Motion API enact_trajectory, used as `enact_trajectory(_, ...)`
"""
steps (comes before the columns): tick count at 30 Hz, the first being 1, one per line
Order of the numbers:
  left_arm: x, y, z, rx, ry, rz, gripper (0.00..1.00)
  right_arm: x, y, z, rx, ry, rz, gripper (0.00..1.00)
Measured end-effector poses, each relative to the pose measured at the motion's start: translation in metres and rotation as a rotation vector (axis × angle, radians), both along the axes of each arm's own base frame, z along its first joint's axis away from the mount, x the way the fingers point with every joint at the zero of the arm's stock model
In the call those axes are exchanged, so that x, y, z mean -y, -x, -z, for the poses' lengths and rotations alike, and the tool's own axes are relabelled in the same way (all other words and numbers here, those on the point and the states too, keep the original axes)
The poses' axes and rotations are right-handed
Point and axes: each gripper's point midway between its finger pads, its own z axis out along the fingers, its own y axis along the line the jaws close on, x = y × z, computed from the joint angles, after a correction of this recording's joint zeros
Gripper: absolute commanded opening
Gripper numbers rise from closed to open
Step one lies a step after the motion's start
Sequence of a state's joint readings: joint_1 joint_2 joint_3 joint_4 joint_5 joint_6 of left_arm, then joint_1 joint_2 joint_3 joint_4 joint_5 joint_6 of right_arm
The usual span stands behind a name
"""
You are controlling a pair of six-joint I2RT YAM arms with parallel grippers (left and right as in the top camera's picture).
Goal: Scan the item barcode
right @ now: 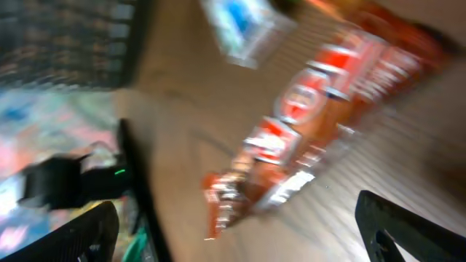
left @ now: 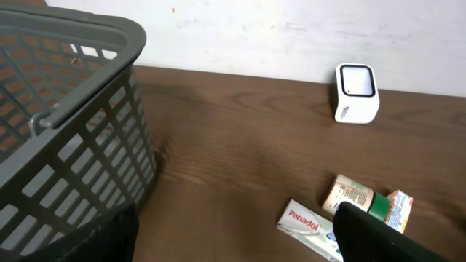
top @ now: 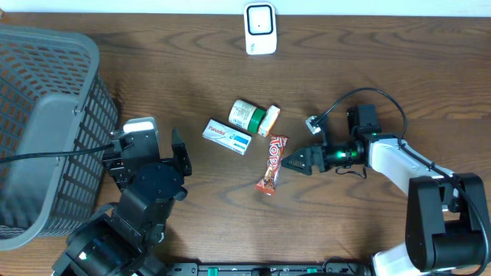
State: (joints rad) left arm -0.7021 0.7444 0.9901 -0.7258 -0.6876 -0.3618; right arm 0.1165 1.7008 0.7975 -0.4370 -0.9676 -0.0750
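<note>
A wooden table (top: 383, 61) seen from above, with a red chocolate bar (top: 271, 163) lying flat near the middle. The right tool (top: 288, 162) is low beside the bar's right edge with its fingers spread wide and nothing in them. Its wrist view is blurred but shows the bar lying between the fingers. The left tool (left: 233, 218) is also wide open and empty, near the grey basket (top: 96, 107) on the left. The likely step is gripping the bar to carry it to the white scanner (top: 260, 28) at the far edge. The grip should be across the bar's narrow width, lightly, as the wrapper probably crumples, and the barcode must end up facing the scanner window. Which face carries the barcode cannot be made out. A Panadol box (top: 228, 136), a green-and-white bottle (top: 246, 115) and a small orange packet (top: 269, 120) sit just beyond the bar, so lift before moving. To the right of them, the table up to the scanner is bare.
</note>
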Motion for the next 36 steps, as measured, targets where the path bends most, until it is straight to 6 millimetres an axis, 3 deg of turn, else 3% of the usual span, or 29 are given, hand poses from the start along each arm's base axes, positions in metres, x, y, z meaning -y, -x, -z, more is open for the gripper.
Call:
enact_trajectory(4, 0.000, 0.000, 0.000, 0.000, 0.000, 0.000, 0.86, -0.001, 0.010, 0.026, -0.197, 0.214, 0.118, 0.97)
enact_trajectory(8, 0.000, 0.000, 0.000, 0.000, 0.000, 0.000, 0.86, -0.016, 0.023, 0.026, -0.175, 0.439, 0.141, 0.99)
enact_trajectory(9, 0.000, 0.000, 0.000, 0.000, 0.000, 0.000, 0.86, -0.018, 0.025, 0.022, -0.136, 0.485, 0.146, 0.99)
enact_trajectory(15, 0.000, 0.000, 0.000, -0.001, 0.000, 0.000, 0.86, -0.033, 0.042, -0.058, 0.280, 0.629, 0.143, 0.99)
enact_trajectory(17, 0.000, 0.000, 0.000, 0.000, -0.001, 0.000, 0.86, -0.032, 0.047, -0.065, 0.396, 0.717, 0.128, 0.99)
enact_trajectory(19, 0.000, 0.000, 0.000, 0.000, 0.000, 0.000, 0.86, -0.032, 0.047, -0.059, 0.473, 0.801, 0.111, 0.99)
enact_trajectory(25, 0.000, 0.000, 0.000, 0.000, 0.000, 0.000, 0.86, -0.028, 0.037, 0.003, 0.587, 1.116, -0.010, 0.99)
enact_trajectory(28, 0.000, 0.000, 0.000, 0.000, 0.000, 0.000, 0.86, -0.027, 0.039, 0.023, 0.617, 1.199, -0.067, 0.99)
enact_trajectory(36, 0.000, 0.000, 0.000, 0.000, 0.000, 0.000, 0.86, -0.048, 0.058, 0.029, 0.726, 1.225, -0.175, 0.99)
